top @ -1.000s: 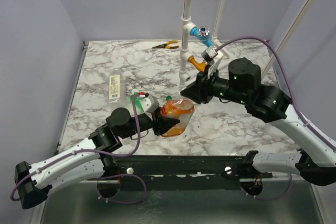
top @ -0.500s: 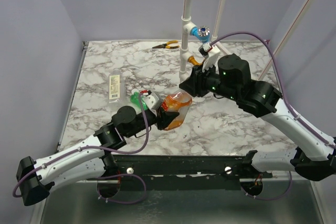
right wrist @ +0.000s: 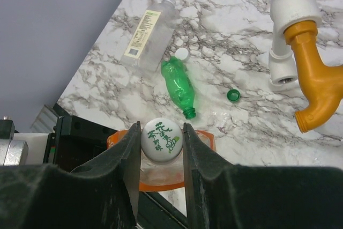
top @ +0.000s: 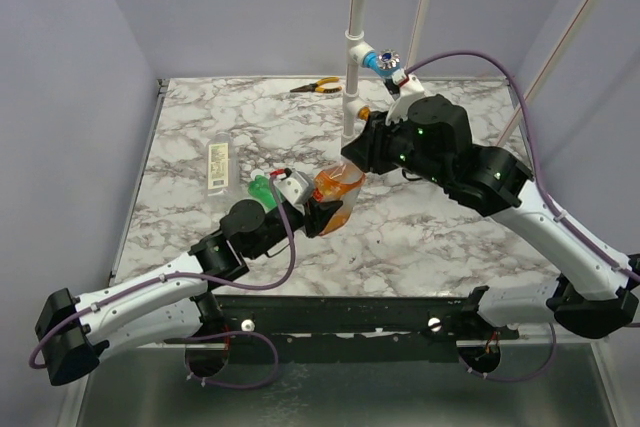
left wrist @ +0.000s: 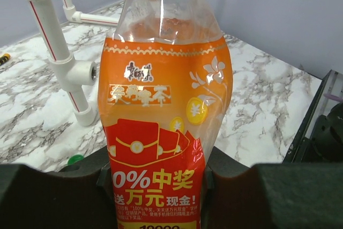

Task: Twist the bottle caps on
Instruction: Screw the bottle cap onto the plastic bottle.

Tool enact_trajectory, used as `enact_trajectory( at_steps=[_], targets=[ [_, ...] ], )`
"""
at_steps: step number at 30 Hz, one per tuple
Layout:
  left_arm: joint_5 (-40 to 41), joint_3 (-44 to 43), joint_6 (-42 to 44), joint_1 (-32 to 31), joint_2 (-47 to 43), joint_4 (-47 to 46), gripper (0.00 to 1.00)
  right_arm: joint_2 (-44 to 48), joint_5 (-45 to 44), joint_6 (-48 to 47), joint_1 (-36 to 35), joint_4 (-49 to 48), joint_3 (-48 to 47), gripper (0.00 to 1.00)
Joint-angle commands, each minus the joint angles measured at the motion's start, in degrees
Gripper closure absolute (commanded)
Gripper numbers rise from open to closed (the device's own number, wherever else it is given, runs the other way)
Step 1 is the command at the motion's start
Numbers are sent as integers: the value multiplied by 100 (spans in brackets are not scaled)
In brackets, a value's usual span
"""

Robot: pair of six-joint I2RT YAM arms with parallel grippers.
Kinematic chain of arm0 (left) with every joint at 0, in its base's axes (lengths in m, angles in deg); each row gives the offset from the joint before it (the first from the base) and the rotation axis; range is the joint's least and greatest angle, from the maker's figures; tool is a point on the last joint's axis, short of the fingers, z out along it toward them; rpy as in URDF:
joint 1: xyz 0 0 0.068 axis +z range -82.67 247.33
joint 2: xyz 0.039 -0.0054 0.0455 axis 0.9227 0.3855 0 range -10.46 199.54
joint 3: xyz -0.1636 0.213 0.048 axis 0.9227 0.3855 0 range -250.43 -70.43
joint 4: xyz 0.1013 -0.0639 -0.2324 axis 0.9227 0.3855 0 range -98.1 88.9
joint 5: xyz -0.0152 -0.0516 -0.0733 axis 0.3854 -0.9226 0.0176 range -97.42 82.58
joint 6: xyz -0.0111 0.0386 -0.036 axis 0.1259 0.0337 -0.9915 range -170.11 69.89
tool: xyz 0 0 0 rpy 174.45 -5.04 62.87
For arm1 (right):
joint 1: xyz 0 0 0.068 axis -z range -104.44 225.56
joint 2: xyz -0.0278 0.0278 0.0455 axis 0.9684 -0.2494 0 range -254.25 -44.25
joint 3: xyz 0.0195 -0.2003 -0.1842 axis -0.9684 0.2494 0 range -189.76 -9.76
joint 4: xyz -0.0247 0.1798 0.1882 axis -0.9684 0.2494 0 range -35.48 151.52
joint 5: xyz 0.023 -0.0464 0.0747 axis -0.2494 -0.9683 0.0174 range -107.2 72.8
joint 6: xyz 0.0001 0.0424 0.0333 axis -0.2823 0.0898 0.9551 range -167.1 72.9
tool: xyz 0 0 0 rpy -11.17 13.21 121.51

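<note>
My left gripper (left wrist: 155,186) is shut on the lower body of the wide orange bottle (left wrist: 161,122), which it holds up off the table (top: 335,197). My right gripper (right wrist: 162,143) is shut on a white bottle cap (right wrist: 162,140) with green print. The cap sits right over that bottle's neck, with the orange shoulder (right wrist: 206,142) showing below the fingers. The slim green bottle (right wrist: 179,87) lies uncapped on the marble. A dark green cap (right wrist: 232,95) lies to its right and another white cap (right wrist: 182,53) at its far end. The clear labelled bottle (right wrist: 147,36) lies further left.
A white pipe frame (top: 352,67) with a blue tap handle (top: 383,60) and an orange spout (right wrist: 316,87) stands just behind the right gripper. Pliers (top: 318,86) lie at the table's back edge. The table's left edge runs close to the clear bottle (top: 217,167).
The left gripper has shifted the orange bottle and swung it more upright. The right gripper has moved toward the pipe with the white cap, ending over the bottle's neck.
</note>
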Motion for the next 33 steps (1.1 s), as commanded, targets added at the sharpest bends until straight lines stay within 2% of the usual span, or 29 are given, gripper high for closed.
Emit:
enact_trajectory(
  at_steps=[1, 21, 33],
  targets=[
    [204, -297, 197, -42, 24, -1386, 100, -302, 151, 370, -107, 873, -32, 91],
    [571, -116, 326, -52, 65, -1526, 100, -1246, -441, 858, -146, 1348, -796, 91],
    [430, 50, 260, -60, -19, -1569, 100, -1265, -599, 967, -204, 1308, -738, 86]
  ],
)
